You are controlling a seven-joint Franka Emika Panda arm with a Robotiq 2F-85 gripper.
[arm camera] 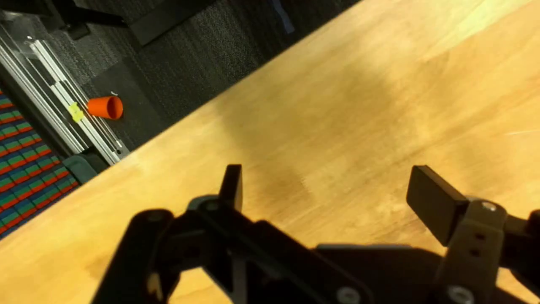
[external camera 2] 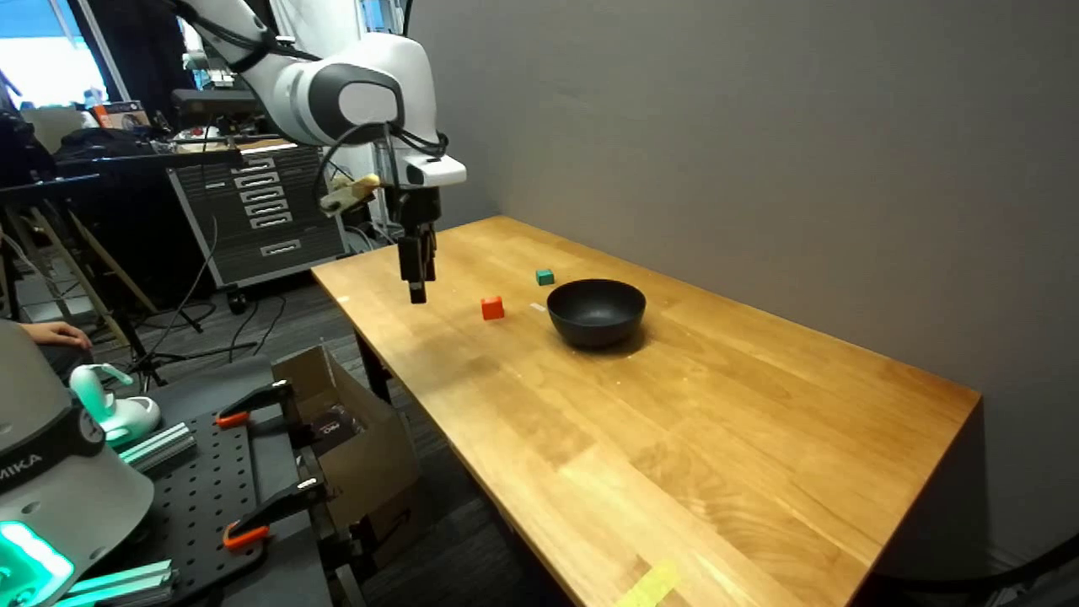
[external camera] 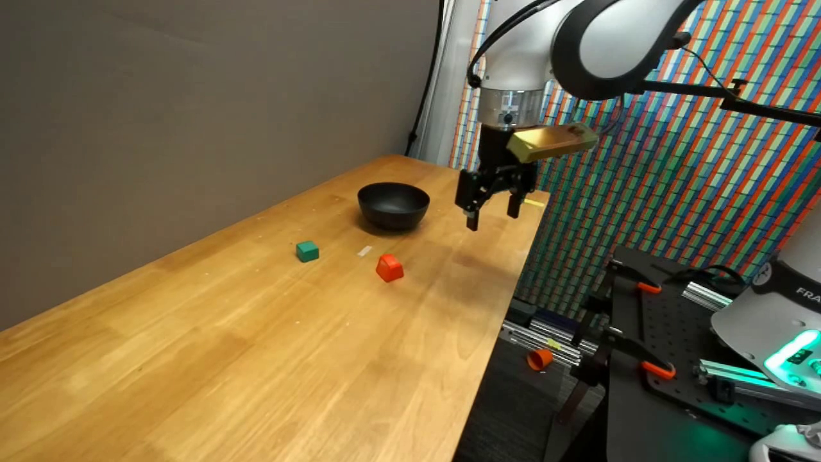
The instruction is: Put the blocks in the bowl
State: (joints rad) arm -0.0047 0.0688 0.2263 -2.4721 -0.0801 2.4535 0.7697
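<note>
Red block [external camera: 390, 268]: on the table [external camera: 308, 359], lower than the claw [external camera: 492, 215] and off from it toward the wall [external camera: 224, 115]; seemingly the nearer block. Its faces look sloped in an exterior view, so it may want squeezing across its straightest sides.
Green block [external camera: 307, 251]: also below the claw, farther wallward than the red block and apart from it; that spacing probably leaves room for fingers around either one.
Black bowl [external camera 2: 596, 314]: upright, mouth up, lower than the claw and wallward of it, touching neither block; standing so, I judge, it can take a block let go from above. No block shows inside.
Claw grip: wide; its fingers [arm camera: 434, 207] stand well apart with only table seen between them, so nothing is held.
Claw height: above the table near its edge, pointing down, likely for clearance before a descent.
Below the claw: neither block nor bowl shows in the wrist view; past the table's edge an orange cup [arm camera: 105, 107] lies, seemingly outside the job.
Blocks in bowl: none yet, by my reading; next calls for shifting wallward over a block, then lowering.
</note>
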